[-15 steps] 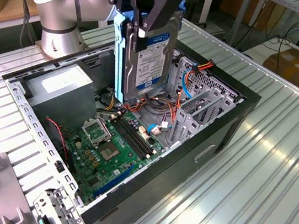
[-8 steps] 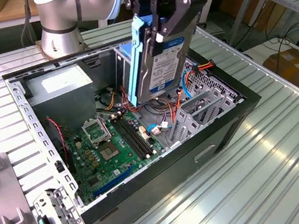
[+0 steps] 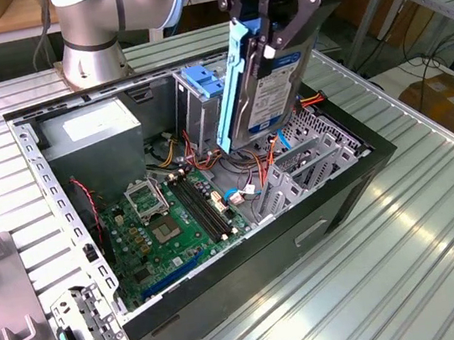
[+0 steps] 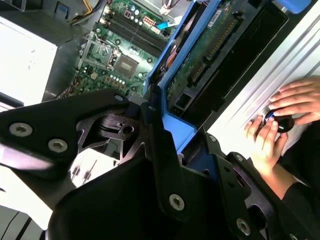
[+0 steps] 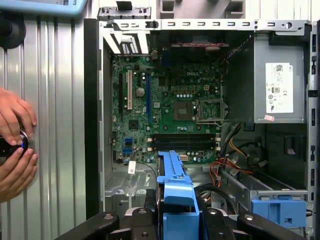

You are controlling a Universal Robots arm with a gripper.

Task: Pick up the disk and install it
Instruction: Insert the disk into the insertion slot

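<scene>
The disk (image 3: 270, 88) is clamped at its upper end by the gripper (image 3: 276, 38) and hangs straight below it. Its long axis is near upright over the open case (image 3: 228, 297). The cage (image 3: 194, 117) lies just beside its lower end.

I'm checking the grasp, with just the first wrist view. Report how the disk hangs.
Observer: In the exterior view the pincer is shut on the disk, held nearly upright above the open case.
Operator: Locate it by the cage.
Observer: It hangs beside the grey cage, on the exterior view's right of the blue latch.
Operator: Name the face showing.
Observer: Its white label faces the exterior camera.
</scene>
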